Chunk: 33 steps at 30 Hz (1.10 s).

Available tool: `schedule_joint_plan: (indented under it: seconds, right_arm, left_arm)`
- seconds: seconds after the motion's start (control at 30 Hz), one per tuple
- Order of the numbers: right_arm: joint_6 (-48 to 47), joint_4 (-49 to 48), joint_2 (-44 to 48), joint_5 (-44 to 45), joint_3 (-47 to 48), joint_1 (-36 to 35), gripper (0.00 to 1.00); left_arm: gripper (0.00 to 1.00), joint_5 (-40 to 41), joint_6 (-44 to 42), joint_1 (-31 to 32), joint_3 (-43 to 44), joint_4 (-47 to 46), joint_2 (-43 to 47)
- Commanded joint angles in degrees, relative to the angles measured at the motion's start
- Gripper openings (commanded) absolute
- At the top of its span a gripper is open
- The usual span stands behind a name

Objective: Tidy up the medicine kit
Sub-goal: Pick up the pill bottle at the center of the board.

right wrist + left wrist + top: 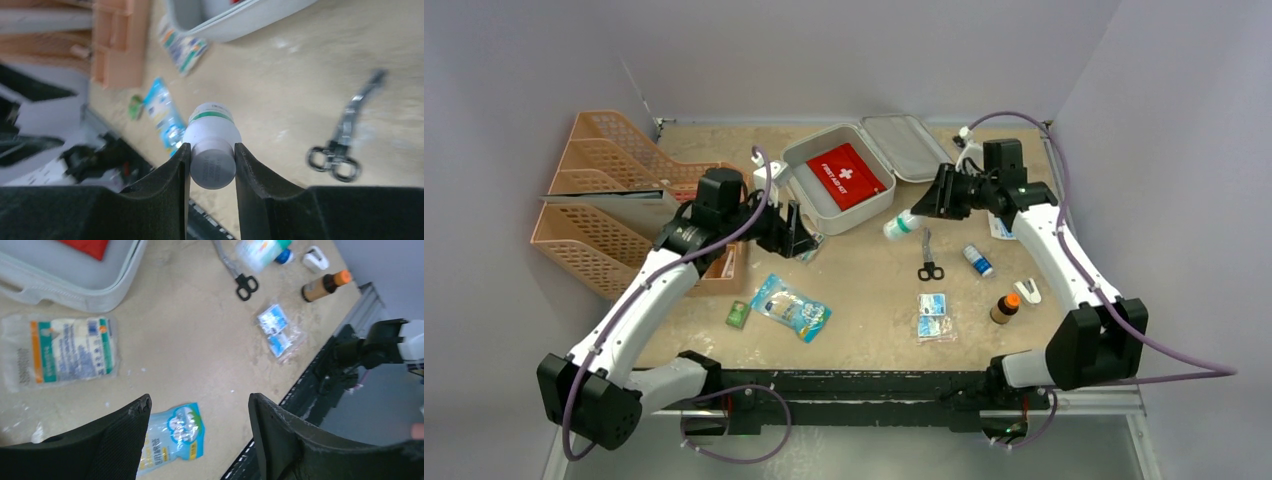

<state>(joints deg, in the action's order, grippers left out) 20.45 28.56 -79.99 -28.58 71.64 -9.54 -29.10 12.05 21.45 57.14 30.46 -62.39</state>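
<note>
- Top cam: medicine kit (800, 178) sits open at mid-back of the counter (874, 300), lid flopped flat to the rt. Pale grey-white rounded-square case, red first-aid pouch (849, 175) w/ white cross lying in the tray.
- Top cam: right pincer (921, 212) clamps a white pill bottle (900, 227). The bottle lies near-horizontal, free end aimed left, just off the kit's near-rt corner. The open tray is left and a bit back from that pincer, so it looks like a short hop to me.
- Top cam: left pincer (799, 235) hangs just beside the kit's near-left corner. Both arms are close to the kit, but only the rt one carries anything.
- Left wrist: jaws wide apart, nothing between them. Kit wall at top-left, gauze packet (60, 357) flat on the counter just beside it. Blue-white pouch (172, 435) lies below the jaws, apart from the kit.
- Right wrist: jaws part-closed, pinching the bottle by its cam-facing end, green band showing beyond the grip. Long axis runs straight out from the pincer. Kit edge is ahead at top, scissors (345, 140) well off to the side.
</note>
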Motion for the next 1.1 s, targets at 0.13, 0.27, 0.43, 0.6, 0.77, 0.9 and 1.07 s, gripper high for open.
schedule_joint_plan:
  seconds: [0.13,0.27,0.43,0.6,0.77,0.9,1.07]
  right_arm:
    - [6.3,-12.9,4.0,-24.5,-3.7,-5.1,0.09]
    - [9.5,-17.2,3.2,-28.2,-5.4,-8.2,0.09]
    - [14.6,-24.7,5.1,-29.6,-8.2,-10.1,0.09]
    - [17.4,-28.3,6.4,-30.4,-8.9,-10.2,0.09]
    - [19.4,-31.1,5.5,-32.3,-8.3,-10.2,0.09]
    - [19.6,-31.3,5.3,-33.0,-7.7,-10.2,0.1]
    - [20.0,-31.6,5.1,-32.2,-7.6,-10.3,0.1]
  left_arm:
    - [0.69,-20.7,4.6,0.3,12.5,-4.7,-7.7]
    - [0.68,-22.1,3.5,1.1,17.6,-1.1,-12.6]
    - [0.68,-23.1,1.0,3.5,20.2,2.4,-16.2]
    - [0.68,-25.9,0.8,4.8,20.7,2.3,-18.6]
    - [0.67,-31.1,-0.4,5.3,22.8,3.2,-21.7]
    - [0.66,-31.6,-0.3,6.1,23.2,1.3,-22.9]
    - [0.61,-34.6,-2.9,7.0,24.6,3.3,-25.6]
